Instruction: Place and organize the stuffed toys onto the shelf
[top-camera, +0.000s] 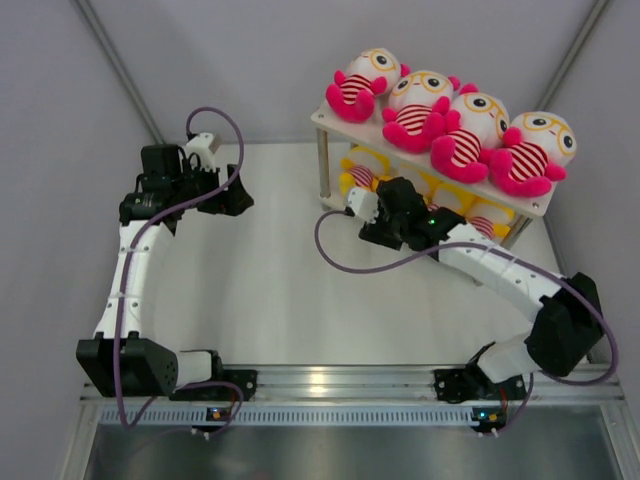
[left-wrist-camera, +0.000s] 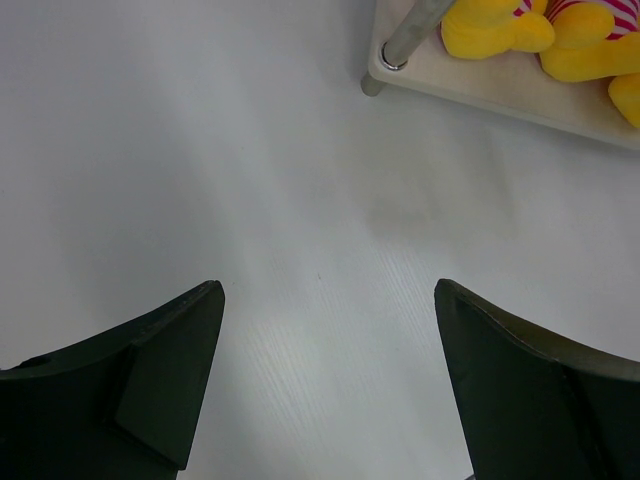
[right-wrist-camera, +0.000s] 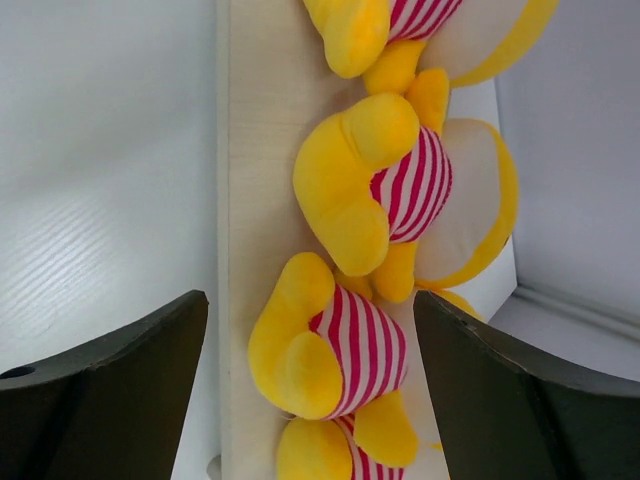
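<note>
Looking down from the top camera, the shelf (top-camera: 325, 120) stands at the far right of the desk (top-camera: 280, 290) and every stuffed toy in sight is on it. Four pink toys (top-camera: 420, 110) sit side by side along the top board, faces up, glasses and red-white striped bellies showing. The yellow toys (top-camera: 358, 172) are lined up on the lower board, mostly hidden in that view by the top board and the right arm. The left fingers (top-camera: 232, 198) hang over bare desk, well apart from the shelf on its left side. In the left wrist view those fingers (left-wrist-camera: 150, 380) are spread wide with nothing but white desk (left-wrist-camera: 250, 150) between them, and one silver leg (left-wrist-camera: 405, 35) plus a corner of the lower board (left-wrist-camera: 500, 85) show at the top right, with yellow limbs (left-wrist-camera: 500, 25) on it. The right fingers (top-camera: 395, 200) are right up at the front of the lower tier. The right wrist view has them (right-wrist-camera: 110, 380) spread wide too, not clamped on anything, with the lower board's edge (right-wrist-camera: 260, 150) and the row of yellow toys (right-wrist-camera: 350, 190) filling the gap between them. Whether they touch a toy can't be told from these views.
</note>
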